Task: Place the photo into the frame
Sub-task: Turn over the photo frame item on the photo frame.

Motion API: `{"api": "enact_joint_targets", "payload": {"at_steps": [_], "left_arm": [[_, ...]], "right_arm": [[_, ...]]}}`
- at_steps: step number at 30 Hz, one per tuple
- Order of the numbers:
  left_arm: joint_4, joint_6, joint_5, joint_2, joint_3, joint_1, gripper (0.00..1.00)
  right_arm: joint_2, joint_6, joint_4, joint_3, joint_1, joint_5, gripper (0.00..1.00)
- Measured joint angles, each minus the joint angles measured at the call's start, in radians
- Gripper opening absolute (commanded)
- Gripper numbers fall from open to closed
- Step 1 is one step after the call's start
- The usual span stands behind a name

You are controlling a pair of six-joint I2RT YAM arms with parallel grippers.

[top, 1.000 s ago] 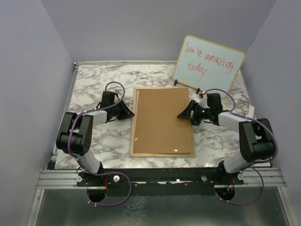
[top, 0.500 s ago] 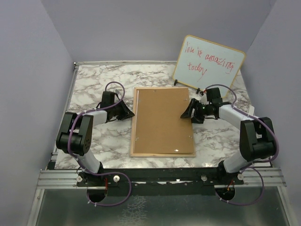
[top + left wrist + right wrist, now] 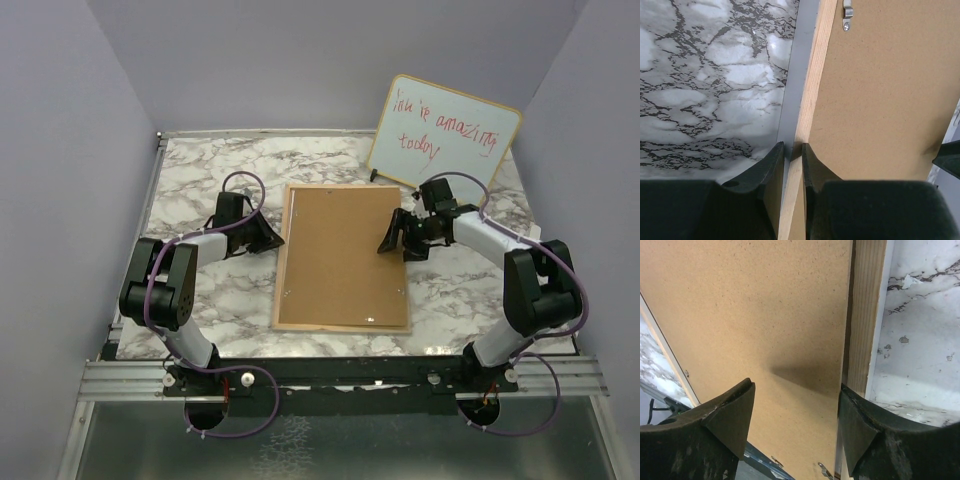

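The frame [image 3: 340, 326] lies flat in the middle of the marble table, back side up, with the brown backing board [image 3: 345, 255] resting in it. The photo is hidden from every view. My left gripper [image 3: 272, 237] sits at the frame's left side. In the left wrist view the left gripper [image 3: 793, 152] is shut on the light wood rail [image 3: 812, 85]. My right gripper [image 3: 395, 247] hovers at the frame's right side. The right gripper [image 3: 795, 390] stands open, one finger above the backing board [image 3: 765, 305], the other at the right rail [image 3: 867, 315].
A wood-rimmed whiteboard [image 3: 445, 135] with red writing leans against the back wall at the right, close behind my right arm. Small metal clips [image 3: 847, 15] sit along the frame's inner edge. Grey walls close in the marble table [image 3: 200, 170] on three sides.
My right gripper has turned at the frame's right side. The frame has shifted slightly to the left. The left gripper keeps its hold on the left rail.
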Motion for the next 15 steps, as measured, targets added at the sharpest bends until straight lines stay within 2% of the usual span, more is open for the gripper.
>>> {"api": "enact_joint_targets", "payload": {"at_steps": [3, 12, 15], "left_arm": [[-0.005, 0.006, 0.0, 0.0, 0.003, 0.0, 0.21], [-0.001, 0.023, 0.002, 0.018, 0.023, 0.008, 0.21], [-0.002, 0.028, 0.002, 0.021, 0.029, 0.01, 0.21]], "right_arm": [[0.009, -0.012, -0.019, 0.023, 0.011, 0.006, 0.67], [0.121, -0.061, -0.054, 0.105, 0.055, 0.052, 0.52], [0.132, -0.079, -0.054, 0.106, 0.055, 0.051, 0.5]]}}
